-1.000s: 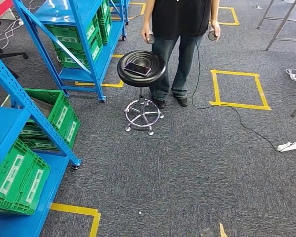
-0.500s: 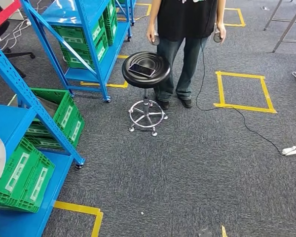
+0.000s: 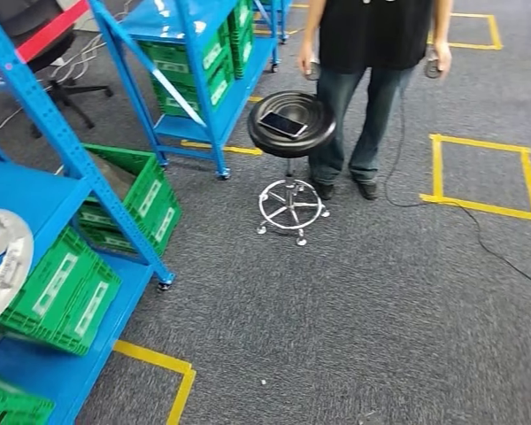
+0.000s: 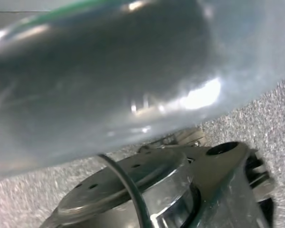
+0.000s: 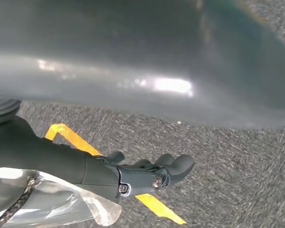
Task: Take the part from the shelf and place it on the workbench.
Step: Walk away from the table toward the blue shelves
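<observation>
Swinging leftward since a second ago, the whole view is sliding right across the picture, so the camera is turning, not the things. Nearest, my right hand is hanging over the grey carpet and a strip of yellow tape, fingers lying straight and close together, gripping nothing. Of my left hand I cannot tell how the fingers are lying; its wrist view is blurred by shiny metal. At my left, the round silver part is resting on the blue shelf, above green crates. Farther off, a black stool is carrying a phone, and a person is standing just behind it. I am judging the risk as motion blur spoiling my aim, or an arm clipping the shelf's slanted brace while I am reaching.
</observation>
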Controlling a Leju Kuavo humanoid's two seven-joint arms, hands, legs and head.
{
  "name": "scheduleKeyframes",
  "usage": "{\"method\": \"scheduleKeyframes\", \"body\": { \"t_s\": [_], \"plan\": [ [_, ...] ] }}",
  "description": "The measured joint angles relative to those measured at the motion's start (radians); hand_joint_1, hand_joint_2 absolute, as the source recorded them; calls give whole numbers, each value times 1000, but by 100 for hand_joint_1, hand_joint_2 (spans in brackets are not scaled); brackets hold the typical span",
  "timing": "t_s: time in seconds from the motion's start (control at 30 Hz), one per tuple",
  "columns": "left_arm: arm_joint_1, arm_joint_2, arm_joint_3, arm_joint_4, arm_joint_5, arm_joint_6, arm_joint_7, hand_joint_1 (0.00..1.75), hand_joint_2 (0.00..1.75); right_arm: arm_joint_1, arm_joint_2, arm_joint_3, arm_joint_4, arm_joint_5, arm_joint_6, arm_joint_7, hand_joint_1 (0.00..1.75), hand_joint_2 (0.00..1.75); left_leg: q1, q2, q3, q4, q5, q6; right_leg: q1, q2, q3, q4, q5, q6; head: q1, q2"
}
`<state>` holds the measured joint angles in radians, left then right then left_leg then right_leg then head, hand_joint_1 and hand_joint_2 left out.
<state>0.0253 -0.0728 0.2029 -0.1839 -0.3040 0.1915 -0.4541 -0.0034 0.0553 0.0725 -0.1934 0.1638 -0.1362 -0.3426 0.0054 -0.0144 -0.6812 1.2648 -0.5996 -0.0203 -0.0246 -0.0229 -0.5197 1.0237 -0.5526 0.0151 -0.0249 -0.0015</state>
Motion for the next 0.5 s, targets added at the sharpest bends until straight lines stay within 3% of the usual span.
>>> {"method": "scheduleKeyframes", "body": {
  "t_s": [0.03,0.07,0.13,0.2,0.27,0.33,0.4,0.47,0.5],
  "plan": [
    [1,0,0,0,0,0,0,0,0,1,0,0,0,0,0,0,0,0,0,3,-19,39,-7,1,3,-15,2,0,-3,-3,0,0],
    [2,0,0,0,0,0,0,0,0,2,0,0,0,0,0,-1,0,0,0,5,-20,41,6,3,5,-27,5,0,-6,-5,0,0],
    [6,0,0,0,0,0,-1,0,0,1,0,0,0,0,0,-4,0,0,-4,23,25,-56,76,14,7,-49,15,0,-13,-6,0,0],
    [5,0,0,0,-1,0,-2,0,0,0,0,0,0,0,0,-7,0,0,-18,74,79,-167,119,28,11,-70,23,-1,-22,-2,-1,0],
    [1,0,0,0,-1,1,-3,0,0,-1,0,0,0,0,0,-9,0,0,-30,99,95,-208,113,37,15,-94,27,-3,-27,5,-1,0],
    [3,0,1,0,-2,1,-3,0,0,-6,0,0,0,0,1,-10,0,0,-30,77,98,-225,111,45,14,-110,32,-4,-34,12,-1,0],
    [6,0,1,0,-2,2,-4,0,0,-11,0,0,0,1,2,-11,0,0,-23,54,104,-238,116,54,11,-66,16,34,-61,20,0,0],
    [2,0,2,0,-2,2,-4,0,0,-10,0,0,0,1,2,-12,0,0,-20,28,106,-242,119,62,9,-2,-44,148,-111,24,3,0],
    [-1,0,2,0,-2,2,-4,0,0,-8,0,0,0,1,2,-11,0,0,-19,13,106,-242,120,65,9,12,-82,214,-132,25,3,0]
  ]
}}
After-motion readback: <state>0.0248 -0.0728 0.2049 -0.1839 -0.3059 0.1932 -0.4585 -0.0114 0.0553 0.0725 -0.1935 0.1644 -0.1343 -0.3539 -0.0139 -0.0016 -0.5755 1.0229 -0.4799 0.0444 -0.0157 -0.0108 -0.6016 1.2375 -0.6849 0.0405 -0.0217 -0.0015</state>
